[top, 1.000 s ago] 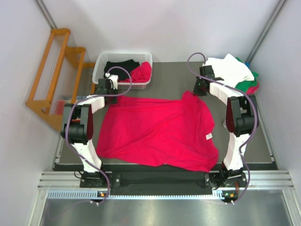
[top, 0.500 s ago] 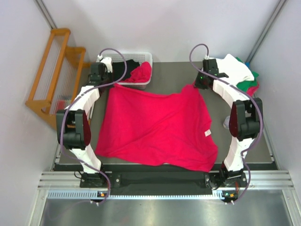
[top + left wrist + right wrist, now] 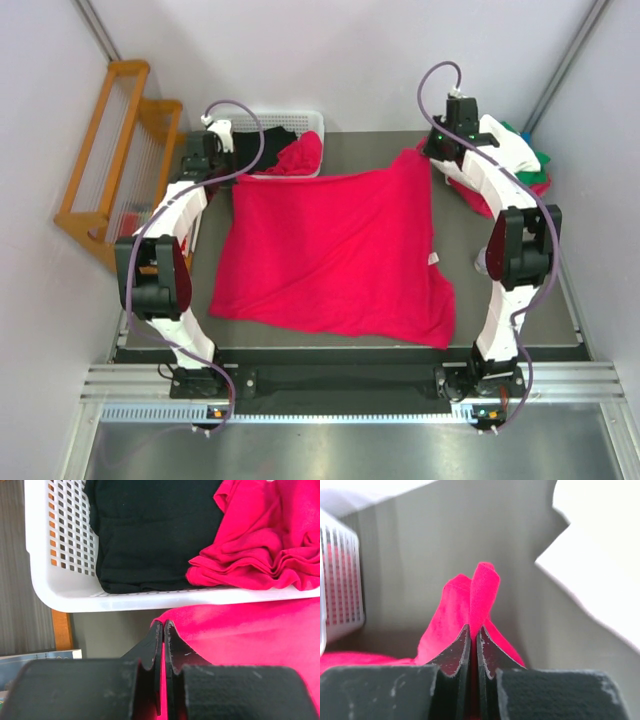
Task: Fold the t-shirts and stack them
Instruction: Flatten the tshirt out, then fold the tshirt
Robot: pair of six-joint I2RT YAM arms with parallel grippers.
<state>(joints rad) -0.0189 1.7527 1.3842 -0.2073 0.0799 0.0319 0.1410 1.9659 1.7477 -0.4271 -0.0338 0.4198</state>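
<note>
A crimson-red t-shirt (image 3: 335,250) lies spread on the grey table, its far edge lifted and stretched between both grippers. My left gripper (image 3: 228,175) is shut on its far left corner, just in front of the basket; the wrist view shows the red cloth (image 3: 240,630) pinched between the jaws (image 3: 164,630). My right gripper (image 3: 432,152) is shut on the far right corner, with a red tuft (image 3: 480,592) sticking up past the jaws (image 3: 473,632). A small white label (image 3: 434,260) shows at the shirt's right edge.
A white lattice basket (image 3: 245,125) at the back left holds a black shirt (image 3: 150,525) and a crumpled red one (image 3: 300,155). A pile of white, green and red shirts (image 3: 515,150) sits at the back right. An orange wooden rack (image 3: 110,150) stands left of the table.
Both grippers have moved toward the back of the table, pulling the red shirt's far edge with them. The shirt has slid back and drawn flatter and tauter.
</note>
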